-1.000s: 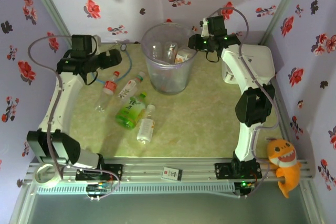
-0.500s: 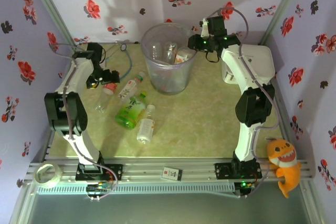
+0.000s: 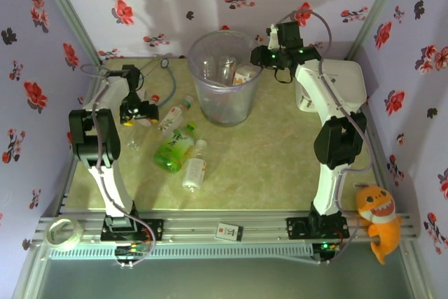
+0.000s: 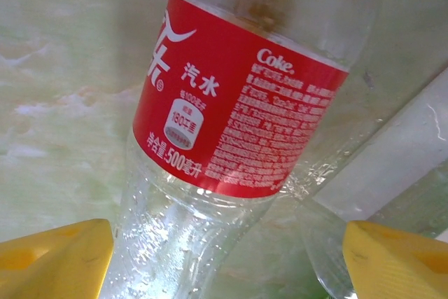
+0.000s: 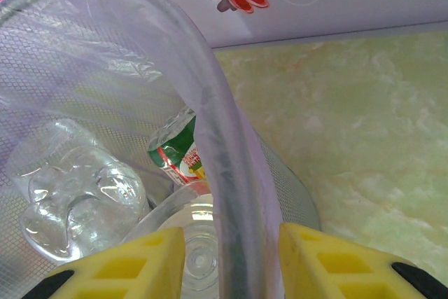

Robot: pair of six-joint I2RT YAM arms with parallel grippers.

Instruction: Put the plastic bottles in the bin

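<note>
Slippage threatens: your left end effector (image 4: 231, 253), jaws open, straddles the clear red-labelled plastic bottle (image 4: 231, 96) at 8 o'clock from the translucent grey-lavender bin (image 3: 225, 106), whose rim your right end effector (image 5: 231, 257), part-open, hovers at; off-centre closing could squirt the bottle away.

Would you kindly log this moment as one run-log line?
left tool: open, astride red-label bottle | right tool: part-open at bin rim | bin: bottles inside | grasp: not yet made
</note>
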